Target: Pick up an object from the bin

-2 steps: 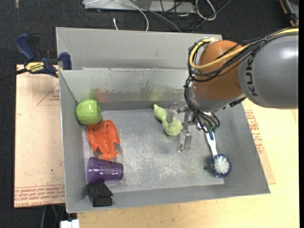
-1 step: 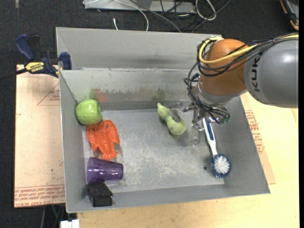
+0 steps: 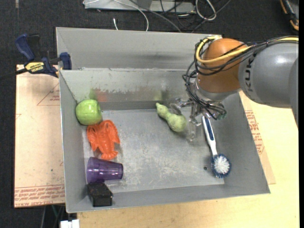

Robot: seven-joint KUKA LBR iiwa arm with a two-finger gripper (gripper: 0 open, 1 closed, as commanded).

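Observation:
My gripper (image 3: 194,120) hangs below the arm's wrist at the back right of the bin, low over the floor. Just left of it lies a pale green gourd-shaped toy (image 3: 172,118), close to or touching the gripper. A blue and white brush (image 3: 212,146) lies just right of the gripper, its handle pointing up under the wrist and its round bristle head toward the bin's front. I see nothing held in the gripper.
Along the left wall lie a green apple (image 3: 88,112), an orange lobster-like toy (image 3: 104,139), a purple cup (image 3: 103,169) on its side and a small black block (image 3: 99,194). The arm reaches in from the right.

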